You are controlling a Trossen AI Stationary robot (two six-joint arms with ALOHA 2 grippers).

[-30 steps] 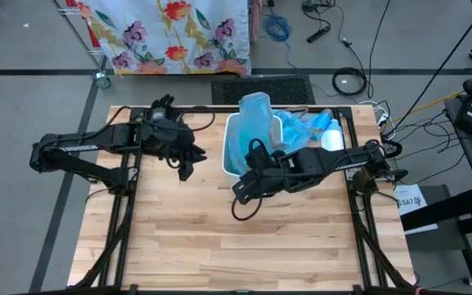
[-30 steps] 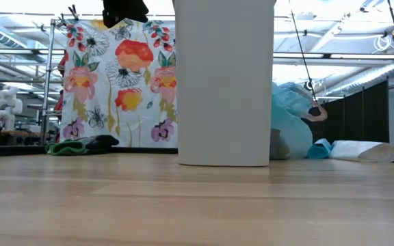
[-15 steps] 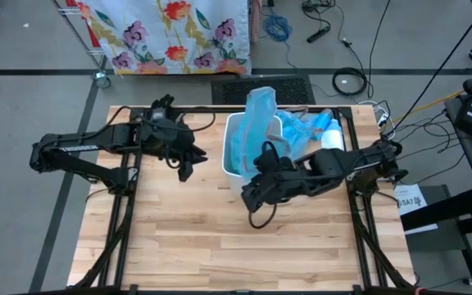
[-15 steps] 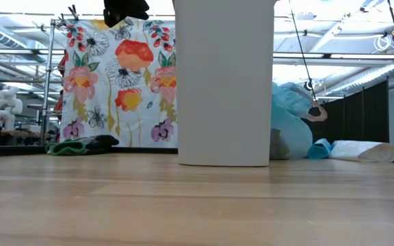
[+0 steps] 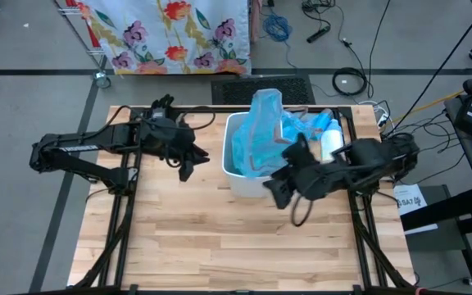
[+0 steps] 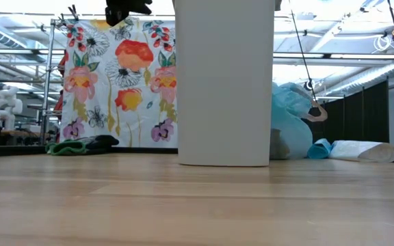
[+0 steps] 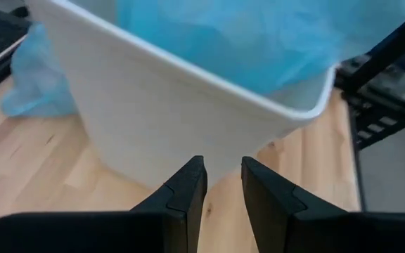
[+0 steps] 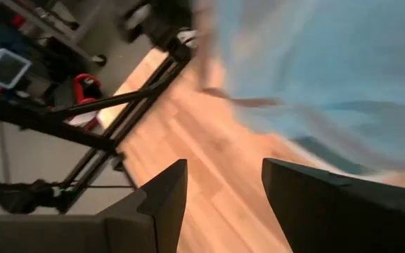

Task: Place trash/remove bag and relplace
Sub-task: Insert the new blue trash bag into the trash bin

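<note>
A white bin point(image 5: 238, 172) stands at the table's far middle and fills the centre of the low view point(image 6: 224, 82). A light-blue bag point(image 5: 262, 131) sits in it and stands up above the rim. My left gripper point(image 5: 185, 169) hangs just left of the bin with a narrow gap between its fingers, pointing at the bin's wall point(image 7: 188, 98). My right gripper point(image 5: 275, 190) is open at the bin's near right corner, with the bag point(image 8: 329, 77) blurred ahead of it. No paper wads show; the bag hides the bin's inside.
A heap of light-blue bags point(image 5: 311, 124) and a white roll point(image 5: 332, 139) lie right of the bin near the far right corner; the low view also shows the heap point(image 6: 289, 130) and the roll point(image 6: 361, 150). Bare wood point(image 5: 220, 238) covers the near half. A black frame point(image 5: 121, 205) runs along the sides.
My right gripper has swung from in front of the bin toward the table's right, turning as it went. The bag's upper part has shifted a little to the right and spread wider above the rim. The bin has stayed in place.
</note>
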